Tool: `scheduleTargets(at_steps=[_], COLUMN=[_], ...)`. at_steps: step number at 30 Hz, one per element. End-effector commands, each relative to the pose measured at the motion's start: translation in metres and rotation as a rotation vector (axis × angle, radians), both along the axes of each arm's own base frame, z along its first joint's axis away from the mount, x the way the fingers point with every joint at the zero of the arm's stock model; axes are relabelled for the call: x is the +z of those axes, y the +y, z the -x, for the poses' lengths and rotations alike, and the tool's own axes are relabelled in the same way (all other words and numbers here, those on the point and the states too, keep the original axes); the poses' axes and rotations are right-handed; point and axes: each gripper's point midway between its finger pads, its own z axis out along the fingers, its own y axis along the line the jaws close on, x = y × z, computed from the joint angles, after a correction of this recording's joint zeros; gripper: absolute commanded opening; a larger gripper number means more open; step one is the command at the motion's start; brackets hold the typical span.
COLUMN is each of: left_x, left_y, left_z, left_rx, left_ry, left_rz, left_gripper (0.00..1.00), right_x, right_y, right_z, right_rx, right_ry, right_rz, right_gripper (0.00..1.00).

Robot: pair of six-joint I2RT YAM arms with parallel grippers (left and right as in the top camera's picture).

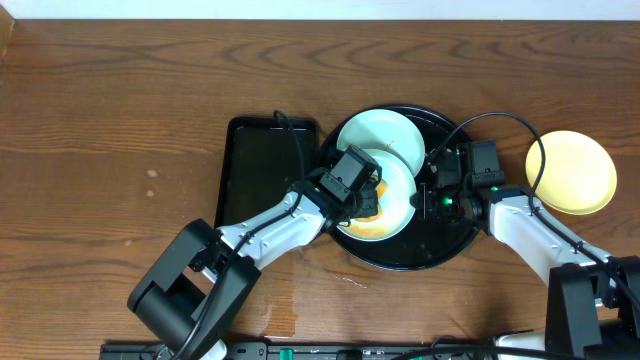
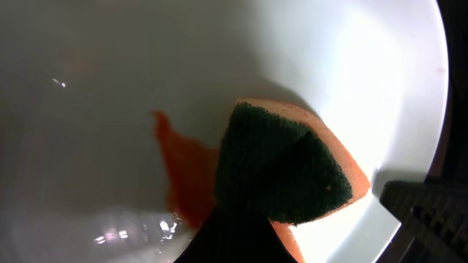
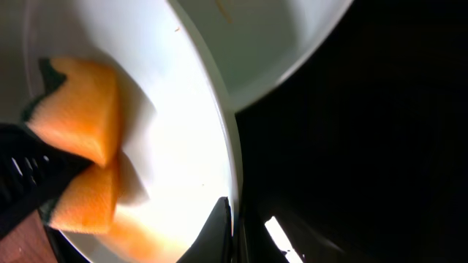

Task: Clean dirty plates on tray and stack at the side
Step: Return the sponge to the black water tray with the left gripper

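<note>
Sponge (image 2: 285, 168) on smeared plate (image 2: 351, 58), yellow plate (image 1: 571, 172) beside tray (image 1: 440, 248)

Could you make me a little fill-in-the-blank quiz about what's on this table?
The left gripper holds a ___ on the smeared plate.
The round tray holds ___ plates.
The lone plate off that tray is ___.
Missing: sponge; two; yellow.
</note>
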Motion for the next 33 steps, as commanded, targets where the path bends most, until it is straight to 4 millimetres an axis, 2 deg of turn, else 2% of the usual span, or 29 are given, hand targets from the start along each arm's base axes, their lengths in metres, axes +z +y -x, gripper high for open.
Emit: scheduleTargets(at_steps=[1, 8, 12, 16, 18, 21, 24, 27, 33], left_x=[-0.002, -0.001, 0.009, 0.042, 0.061, 0.085, 0.097, 0.097, 0.08], left_y=[0.032, 0.058, 0.062, 0.048, 0.05, 0.066, 0.09, 0.107, 0.138], left_z=[-0.023, -0.044, -0.05, -0.045, -0.043, -0.043, -0.043, -0.043, -0.05], left_rx=[0.093, 0.174, 0.189, 0.113, 0.093, 0.105, 0.167, 0.203, 0.272], left_ry=[-0.062, -0.073, -0.083, -0.12, -0.158, -0.23, -0.277, -0.272, -0.209], left_rz=[-0.095, -0.102, -0.074, 0.011, 0.019, -0.035, -0.123, -0.171, -0.22], left_gripper=[0.07, 0.08, 0.07, 0.07, 0.08, 0.08, 0.08, 0.08, 0.08], right_x=[-0.009, -0.009, -0.009, -0.009, -0.009, -0.01, -0.009, -0.007, 0.007], right_y=[-0.006, -0.006, -0.006, -0.006, -0.006, -0.008, -0.008, -0.008, -0.007], right_z=[0.008, 0.008, 0.008, 0.008, 0.008, 0.006, 0.004, 0.002, -0.001], right_rx=[0.008, 0.011, 0.011, 0.011, 0.011, 0.009, 0.017, 0.016, 0.015], right_ry=[0.027, 0.025, 0.026, 0.027, 0.026, 0.016, 0.003, -0.008, -0.051], right_rz=[0.047, 0.048, 0.048, 0.048, 0.049, 0.066, 0.067, 0.065, 0.058], right_gripper=[0.01, 0.01, 0.01, 0.01, 0.01, 0.01, 0.01, 0.01, 0.01])
